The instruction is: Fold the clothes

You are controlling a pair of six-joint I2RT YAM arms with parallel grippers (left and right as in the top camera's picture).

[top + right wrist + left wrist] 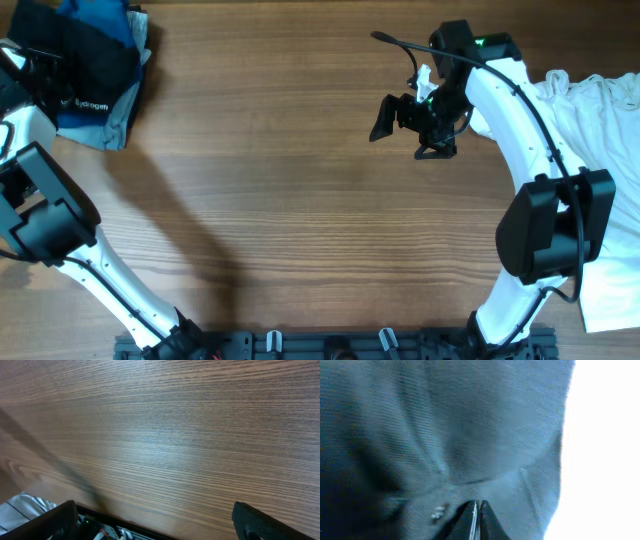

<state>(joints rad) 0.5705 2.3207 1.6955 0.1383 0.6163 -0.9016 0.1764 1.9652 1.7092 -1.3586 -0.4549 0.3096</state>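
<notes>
Black, soft and thin, the short-sleeved T-shirt with small white lettering (88, 62) lies folded up in the far left corner of the brown wooden bench (300, 200). It sits on top of a rumpled blue shirt (80, 122), so nothing is spread out for folding now.

The step in hand looks like setting the black shirt down on that pile. The left end effector (477, 508) has its fingers pressed together with cloth right against the tips. I cannot tell whether a fold is actually caught between them.

To do this well, only the black layer should be moved. It should be let go on the pile before the hand draws back, or the blue shirt may drag along. The right end effector (408, 128) hovers over bare wood with its fingers spread wide and holds nothing. From there it could take an opposite edge to spread the next shirt flat.

The overhead view shows the layering of the pile and a loose white T-shirt (610, 130) heaped at the right edge. However, the left fingertips are lost at the edge of that view. The left wrist view shows the closed tips and a small pale mark on washed-out blue-grey cloth, too blurred to tell which garment it is. The right wrist view shows mostly wood grain.
</notes>
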